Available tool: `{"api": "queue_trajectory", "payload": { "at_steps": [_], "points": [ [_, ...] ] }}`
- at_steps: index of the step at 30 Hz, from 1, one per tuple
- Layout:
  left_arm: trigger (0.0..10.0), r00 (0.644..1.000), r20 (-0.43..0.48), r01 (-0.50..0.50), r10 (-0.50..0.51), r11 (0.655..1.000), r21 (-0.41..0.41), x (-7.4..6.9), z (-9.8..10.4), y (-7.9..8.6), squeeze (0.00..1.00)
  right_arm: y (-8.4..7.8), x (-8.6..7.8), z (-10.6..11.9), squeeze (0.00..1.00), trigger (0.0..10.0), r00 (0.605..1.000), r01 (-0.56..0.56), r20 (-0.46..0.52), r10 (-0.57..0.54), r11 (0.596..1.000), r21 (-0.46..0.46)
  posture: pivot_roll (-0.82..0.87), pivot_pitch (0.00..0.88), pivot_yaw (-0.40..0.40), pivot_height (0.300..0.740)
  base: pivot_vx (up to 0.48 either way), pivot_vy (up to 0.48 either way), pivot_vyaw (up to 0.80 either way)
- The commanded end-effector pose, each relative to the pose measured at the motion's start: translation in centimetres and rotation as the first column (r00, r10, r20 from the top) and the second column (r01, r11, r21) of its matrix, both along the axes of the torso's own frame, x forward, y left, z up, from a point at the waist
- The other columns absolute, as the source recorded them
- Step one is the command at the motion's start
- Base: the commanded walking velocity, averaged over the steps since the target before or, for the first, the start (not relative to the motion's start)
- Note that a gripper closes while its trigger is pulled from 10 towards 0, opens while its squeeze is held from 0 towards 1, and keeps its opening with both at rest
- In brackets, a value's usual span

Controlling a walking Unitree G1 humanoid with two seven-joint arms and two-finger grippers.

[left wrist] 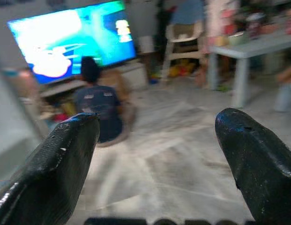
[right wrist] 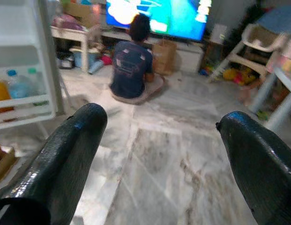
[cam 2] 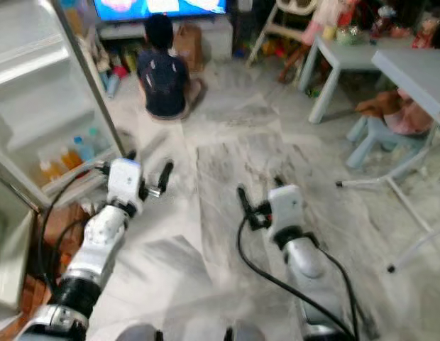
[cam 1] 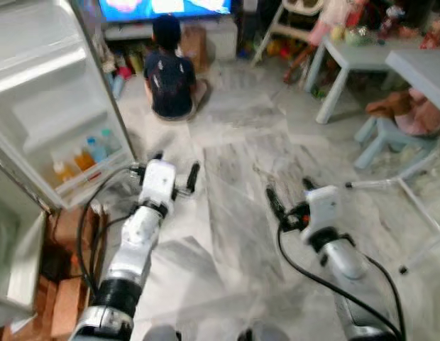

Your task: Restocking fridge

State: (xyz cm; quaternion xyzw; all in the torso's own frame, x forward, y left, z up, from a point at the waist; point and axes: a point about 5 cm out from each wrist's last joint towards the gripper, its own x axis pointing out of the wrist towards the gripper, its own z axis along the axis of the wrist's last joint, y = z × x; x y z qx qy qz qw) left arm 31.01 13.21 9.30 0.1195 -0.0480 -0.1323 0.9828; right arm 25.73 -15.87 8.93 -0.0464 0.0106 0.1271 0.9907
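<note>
Two claws, left claw (cam 1: 174, 168) and right claw (cam 1: 289, 193), both spread, empty; four bottles (cam 1: 84, 156) in fridge door (cam 1: 35, 106).

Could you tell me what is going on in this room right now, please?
The robot stands on a marble floor beside an open fridge door, whose lower shelf holds several bottles. Both its left gripper and right gripper are open and hold nothing, so nothing is being carried at this moment. A person sits on the floor facing a television, with a pale table off to the robot's right.
</note>
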Motion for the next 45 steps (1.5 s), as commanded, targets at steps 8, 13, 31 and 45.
{"api": "queue_trajectory", "payload": {
  "at_steps": [8, 13, 31, 45],
  "points": [
    [10.0, 0.999, -0.018, -0.049, 0.050, 0.998, 0.038, -1.1, -0.2, 1.5, 0.00, 2.1, 1.4, 1.6, 0.00, 10.0, 0.996, -0.056, 0.073, 0.055, 0.998, 0.020, 0.14, 0.093, -0.008, 0.740, 0.479, 0.000, 0.78],
    [10.0, 0.997, -0.074, -0.016, 0.018, 1.000, 0.026, -2.9, -1.9, 0.2, 0.00, 2.0, 1.5, 1.5, 0.00, 10.0, 0.997, -0.045, 0.067, 0.042, 0.998, 0.035, 0.13, 0.092, -0.015, 0.740, 0.451, -0.050, 0.77],
    [10.0, 0.988, -0.153, -0.001, 0.005, 1.000, 0.023, -4.6, -3.4, 0.2, 0.00, 2.4, 2.3, 1.2, 0.00, 10.0, 0.998, -0.012, 0.066, 0.009, 0.999, 0.045, 0.12, 0.045, -0.010, 0.740, 0.377, -0.290, 0.36],
    [10.0, 0.983, -0.179, 0.035, -0.033, 0.999, 0.009, -4.7, -3.6, -0.9, 0.00, 2.7, 2.6, 1.2, 0.00, 10.0, 0.997, -0.011, 0.073, 0.006, 0.998, 0.066, 0.11, 0.045, -0.009, 0.740, 0.234, -0.394, 0.52]
  ]
}}
